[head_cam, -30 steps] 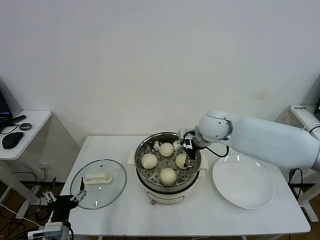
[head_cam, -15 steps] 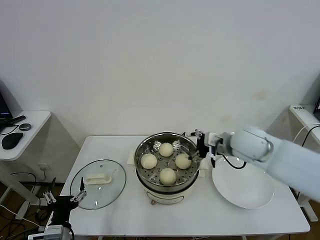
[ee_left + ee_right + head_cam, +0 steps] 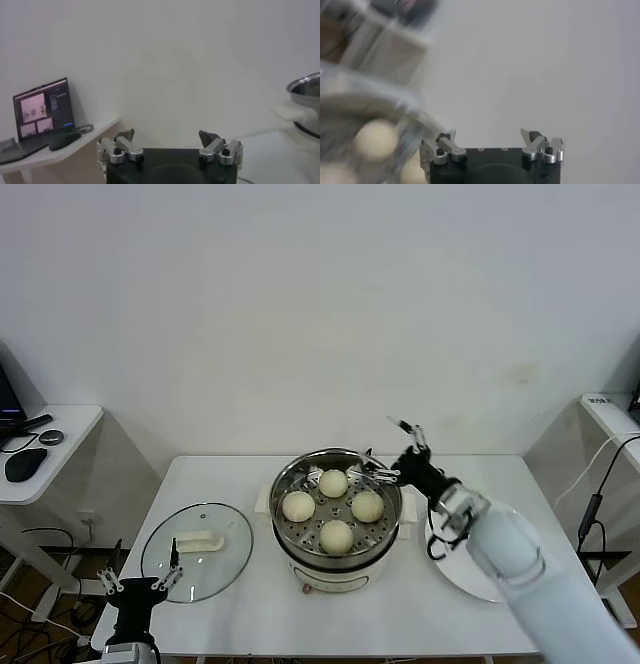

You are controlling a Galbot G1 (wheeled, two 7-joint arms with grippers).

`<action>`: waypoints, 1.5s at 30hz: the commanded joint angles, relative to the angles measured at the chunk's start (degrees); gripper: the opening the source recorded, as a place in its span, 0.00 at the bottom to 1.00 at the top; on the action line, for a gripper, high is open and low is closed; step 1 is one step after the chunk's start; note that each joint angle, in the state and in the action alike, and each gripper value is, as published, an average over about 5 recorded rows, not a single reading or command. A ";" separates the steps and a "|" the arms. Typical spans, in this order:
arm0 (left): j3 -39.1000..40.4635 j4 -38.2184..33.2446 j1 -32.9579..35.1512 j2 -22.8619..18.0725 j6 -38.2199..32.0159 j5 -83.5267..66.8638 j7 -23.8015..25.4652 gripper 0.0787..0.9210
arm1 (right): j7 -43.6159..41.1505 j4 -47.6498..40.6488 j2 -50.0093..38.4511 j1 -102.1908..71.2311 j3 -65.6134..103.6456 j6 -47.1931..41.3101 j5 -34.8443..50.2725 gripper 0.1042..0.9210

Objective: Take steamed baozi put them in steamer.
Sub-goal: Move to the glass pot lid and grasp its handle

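We see one round shiny steel steamer [image 3: 337,559] standing upright at the middle of our white table [image 3: 230,484], opening facing up. Four round cream-white baozi [image 3: 336,535] sit on its perforated tray. Our right gripper [image 3: 398,449] hovers beside its rim, fingers wide apart, empty. Our left gripper [image 3: 140,584], raised by the table's front edge, gapes empty.

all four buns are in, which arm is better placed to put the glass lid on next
Left, probably. The left gripper hangs open at the table's front edge, right beside the glass lid. The right gripper is open past the steamer, far from the lid.
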 commanded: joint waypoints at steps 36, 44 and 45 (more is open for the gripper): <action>3.43 44.58 -27.37 15.88 -11.72 74.58 -4.12 0.88 | 3.99 4.64 34.39 -41.45 43.10 18.20 1.08 0.88; 4.18 45.03 -28.91 15.32 -12.34 75.34 -4.25 0.88 | 3.89 4.56 34.63 -41.36 42.93 18.09 0.60 0.88; 4.25 45.02 -29.17 15.22 -12.32 75.47 -4.12 0.88 | 3.88 4.53 34.62 -41.37 42.91 18.13 0.54 0.88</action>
